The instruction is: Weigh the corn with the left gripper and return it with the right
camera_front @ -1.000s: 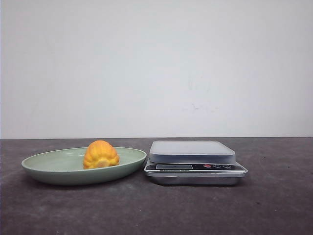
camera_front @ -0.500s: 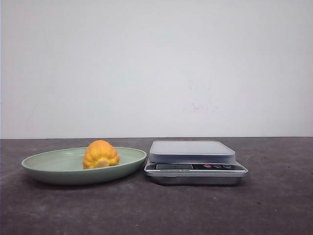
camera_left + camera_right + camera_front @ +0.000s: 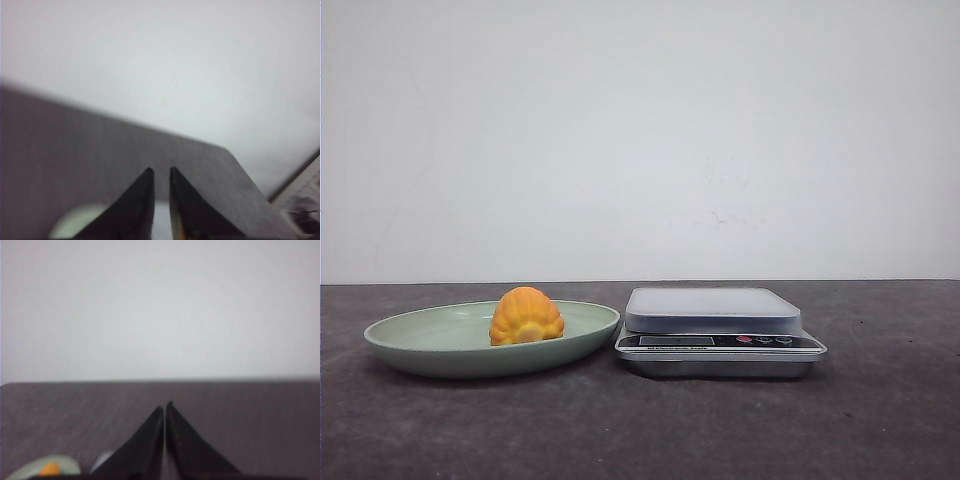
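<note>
The corn [image 3: 525, 316], a stubby orange-yellow cob piece, sits in the pale green oval dish [image 3: 420, 335] on the left of the dark table. The grey scale [image 3: 712, 310] stands just right of the dish with nothing on its platform. Neither gripper shows in the front view. In the left wrist view my left gripper [image 3: 161, 172] is empty, with a narrow gap between its jaws, and part of the dish [image 3: 75, 222] shows below it. In the right wrist view my right gripper [image 3: 165, 407] is shut and empty, and the corn [image 3: 49, 469] shows small, far off to one side.
A plain white wall stands behind the table. The table's far corner and edge [image 3: 235, 160] show in the left wrist view. Bare dark tabletop [image 3: 640, 430] lies in front of the dish and scale.
</note>
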`<state>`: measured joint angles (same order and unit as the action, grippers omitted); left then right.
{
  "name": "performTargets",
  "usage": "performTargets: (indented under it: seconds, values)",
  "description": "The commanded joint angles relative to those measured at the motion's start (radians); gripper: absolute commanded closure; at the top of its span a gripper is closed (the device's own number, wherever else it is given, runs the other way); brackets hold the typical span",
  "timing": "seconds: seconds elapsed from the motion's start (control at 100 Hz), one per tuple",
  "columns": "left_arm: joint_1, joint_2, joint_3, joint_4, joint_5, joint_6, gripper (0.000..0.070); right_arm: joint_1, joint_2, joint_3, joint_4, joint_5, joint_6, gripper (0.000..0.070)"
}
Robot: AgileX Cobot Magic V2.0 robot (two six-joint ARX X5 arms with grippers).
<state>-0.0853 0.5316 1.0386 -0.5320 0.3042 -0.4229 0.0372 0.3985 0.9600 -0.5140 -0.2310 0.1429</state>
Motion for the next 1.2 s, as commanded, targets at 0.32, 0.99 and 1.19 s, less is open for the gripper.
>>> performTargets:
  seconds: [0.32, 0.99, 1.19]
  values:
    - [0.000, 0.224, 0.305, -0.190, 0.087, 0.148, 0.0049, -0.002, 0.163, 0.226, 0.009, -0.148, -0.036, 0.0169]
    - [-0.030, 0.241, 0.300, -0.432, 0.168, 0.103, 0.0000, 0.001, 0.162, 0.226, -0.027, -0.233, 0.022, 0.0009]
    - [-0.093, 0.343, 0.297, -0.492, 0.168, 0.054, 0.0000, 0.001, 0.162, 0.226, -0.029, -0.233, 0.058, 0.0010]
